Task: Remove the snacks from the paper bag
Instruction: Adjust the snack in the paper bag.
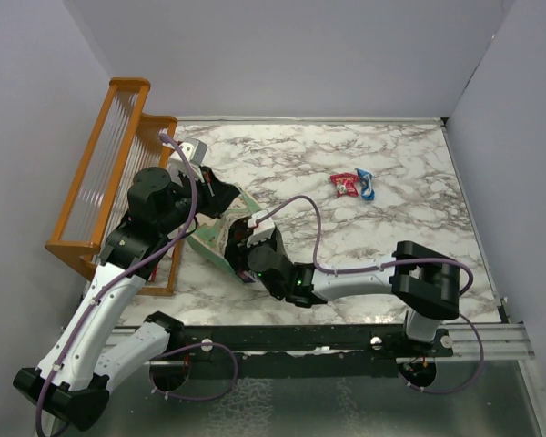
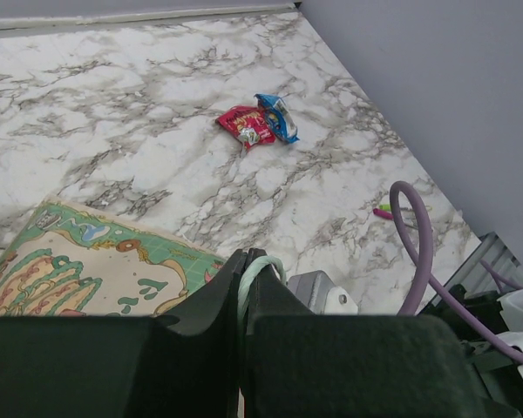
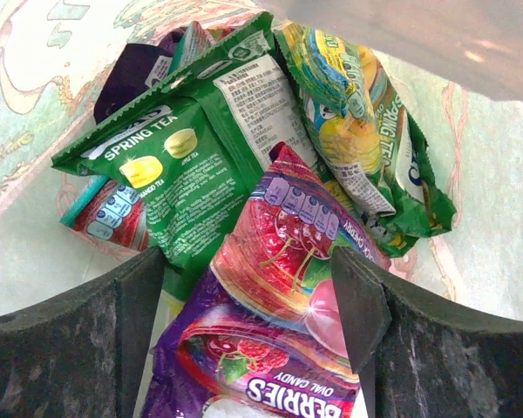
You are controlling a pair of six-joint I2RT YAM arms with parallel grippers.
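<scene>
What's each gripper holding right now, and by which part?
Left gripper is clamped on the paper bag by its thin loop handle. Right gripper holds nothing: jaws open astride the purple berries candy packet inside the bag.

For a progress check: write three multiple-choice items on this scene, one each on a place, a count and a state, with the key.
1. Where is the right gripper? A in the bag B folded at its base C raised high
2. How many snacks lie out on the table? A one B two C five
3. The left gripper is: A wide open B shut on the bag's handle C holding a snack
Key: 1 A, snacks and bag walls fill its wrist view; 2 B, one red, one blue; 3 B, the loop is pinched between its fingers.
</scene>
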